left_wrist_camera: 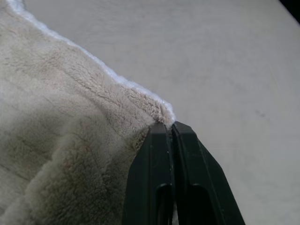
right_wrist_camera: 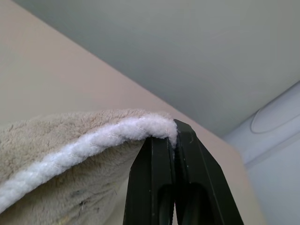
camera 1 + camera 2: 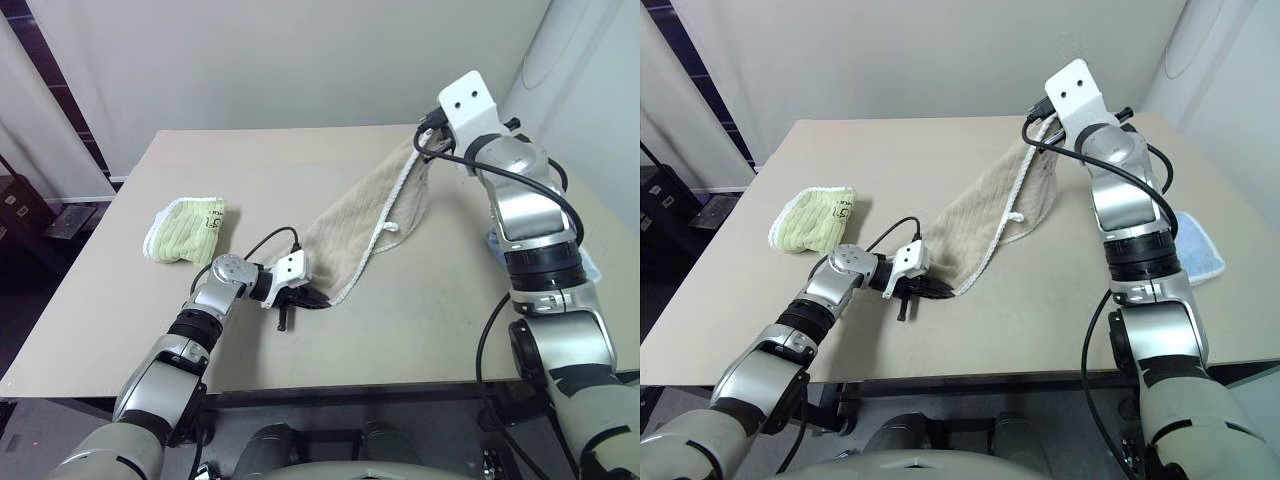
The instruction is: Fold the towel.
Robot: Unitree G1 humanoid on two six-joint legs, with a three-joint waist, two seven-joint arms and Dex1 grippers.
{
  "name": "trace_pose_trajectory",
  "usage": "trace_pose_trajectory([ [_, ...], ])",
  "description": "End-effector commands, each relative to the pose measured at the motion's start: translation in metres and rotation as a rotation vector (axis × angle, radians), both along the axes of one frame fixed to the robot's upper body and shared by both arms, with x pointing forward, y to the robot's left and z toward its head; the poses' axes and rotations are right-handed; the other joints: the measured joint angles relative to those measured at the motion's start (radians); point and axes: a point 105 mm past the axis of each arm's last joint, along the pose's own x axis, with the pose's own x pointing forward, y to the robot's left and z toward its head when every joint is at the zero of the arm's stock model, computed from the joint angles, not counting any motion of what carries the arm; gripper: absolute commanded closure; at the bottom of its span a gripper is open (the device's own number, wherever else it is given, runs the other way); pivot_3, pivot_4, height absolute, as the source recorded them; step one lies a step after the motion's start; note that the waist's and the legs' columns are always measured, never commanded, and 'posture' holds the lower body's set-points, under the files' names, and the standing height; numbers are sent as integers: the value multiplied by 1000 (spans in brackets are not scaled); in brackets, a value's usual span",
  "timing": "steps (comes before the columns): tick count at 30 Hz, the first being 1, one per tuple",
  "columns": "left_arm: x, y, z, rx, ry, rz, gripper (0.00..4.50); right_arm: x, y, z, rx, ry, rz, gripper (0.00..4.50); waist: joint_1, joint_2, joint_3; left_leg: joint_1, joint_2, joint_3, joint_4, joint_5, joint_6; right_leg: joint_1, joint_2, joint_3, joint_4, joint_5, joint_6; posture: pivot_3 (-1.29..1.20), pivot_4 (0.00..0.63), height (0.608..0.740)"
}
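Hanging between both claws, the towel point(image 3: 362, 228) slopes from the raised right gripper point(image 3: 428, 140) to the left gripper point(image 3: 312, 298) low at the table point(image 3: 300, 160), each clamped tight on a white-edged corner. Expect it soft, light and floppy, so grip corners. You have one beige towel, one folded green towel point(image 3: 185, 230), one blue cloth point(image 3: 1196, 246).

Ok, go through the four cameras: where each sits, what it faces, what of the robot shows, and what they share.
Left eye view: on the head, looking down over the table; both arms show, the towel strung between them, a green towel at left.
Right eye view: same scene from beside it, plus a blue towel.
Left wrist view: along the left gripper, jaws shut on a towel corner.
Right wrist view: along the right gripper, jaws shut on the white edging, wall beyond.
Shared: the towel in all four.
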Motion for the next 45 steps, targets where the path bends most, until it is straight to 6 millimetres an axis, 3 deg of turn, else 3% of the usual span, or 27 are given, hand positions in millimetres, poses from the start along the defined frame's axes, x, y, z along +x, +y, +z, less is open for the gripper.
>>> trace_pose_trajectory([
  [1,24,15,60,-187,-34,94,4457,-4,-14,14,-18,-52,-36,4500,0,0,0,0,0,0,0,0,0,0,0,0,0,0,0,0,0,720],
  [7,67,59,136,-369,-106,318,4457,-7,-47,16,-3,-55,-118,4500,2,0,0,-1,0,0,1,0,1,-1,0,0,1,0,0,0,0,720],
  [15,132,102,201,-488,-323,857,4457,5,-84,26,-14,-84,-206,4500,3,-2,1,-1,0,0,3,1,2,0,0,0,1,1,2,0,0,720],
  [19,144,113,228,-529,-412,1034,4457,15,-88,43,44,-147,-199,4500,2,-2,2,-2,0,1,2,1,2,-2,0,0,2,1,3,0,0,720],
  [23,144,117,243,-549,-468,1052,4457,17,-93,50,46,-180,-191,4500,2,-2,2,-2,0,1,1,1,1,-2,1,0,2,1,3,0,0,720],
  [28,138,116,230,-472,-481,958,4457,9,-87,34,54,-136,-103,4500,2,-3,2,-2,0,1,2,1,1,-1,1,0,2,1,3,0,0,720],
  [31,114,116,180,-373,-313,700,4457,-19,-72,2,99,-53,33,4500,1,-2,0,-1,0,1,1,1,1,0,1,0,1,1,3,0,0,720],
  [35,86,127,138,-275,-163,533,4457,-59,-64,-30,118,44,111,4500,0,-2,1,-3,0,1,1,2,0,-3,1,0,1,1,3,0,0,720],
  [38,66,135,119,-246,-77,437,4457,-88,-62,-51,111,129,157,4500,1,-2,1,-4,0,0,3,1,0,-4,0,0,3,1,2,0,0,720],
  [45,30,155,99,-209,48,348,4457,-147,-66,-79,94,312,245,4500,4,-3,0,-4,0,-1,6,-1,-1,-1,0,0,2,0,-1,0,0,720],
])
